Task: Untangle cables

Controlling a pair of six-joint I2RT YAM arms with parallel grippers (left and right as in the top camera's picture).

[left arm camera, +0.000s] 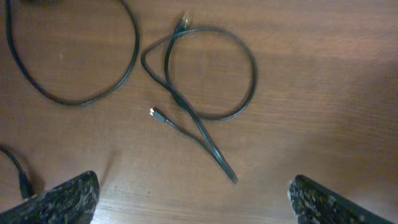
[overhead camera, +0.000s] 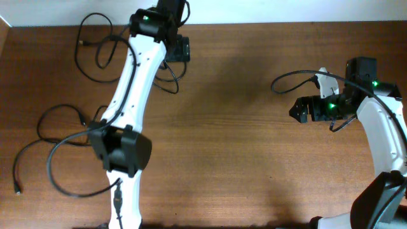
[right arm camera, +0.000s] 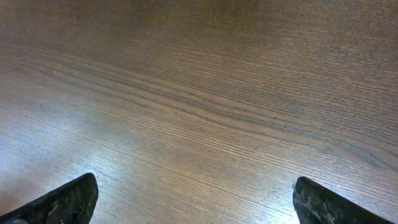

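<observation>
The table (overhead camera: 254, 159) is of dark brown wood with a fine grain, and light reflects softly on it in the right wrist view. Along the far edge a narrow strip of pale wall (overhead camera: 286, 9) is visible.

The left arm (overhead camera: 130, 89) reaches from the near edge diagonally up to the far side of the table. The left gripper (overhead camera: 179, 49) hangs there above the wood with its claw wide apart and nothing between the fingers. The right arm (overhead camera: 381, 133) is bent at the right side, and the right gripper (overhead camera: 299, 111) points toward the middle of the table. Its claw (right arm camera: 196, 202) is also spread wide and holds nothing; under it there is only bare wood.

The cables (overhead camera: 16, 181) lie on the left part of the table, spread out and partly hidden under the left arm. In the left wrist view a looped cable (left arm camera: 254, 74) lies flat in front of the left gripper (left arm camera: 193, 202), apart from the fingers. It crosses over itself, with a golden plug at the far end and a small metallic plug beside the crossing. A second cable (left arm camera: 136, 50) makes a wide curve to its left, near but not touching
</observation>
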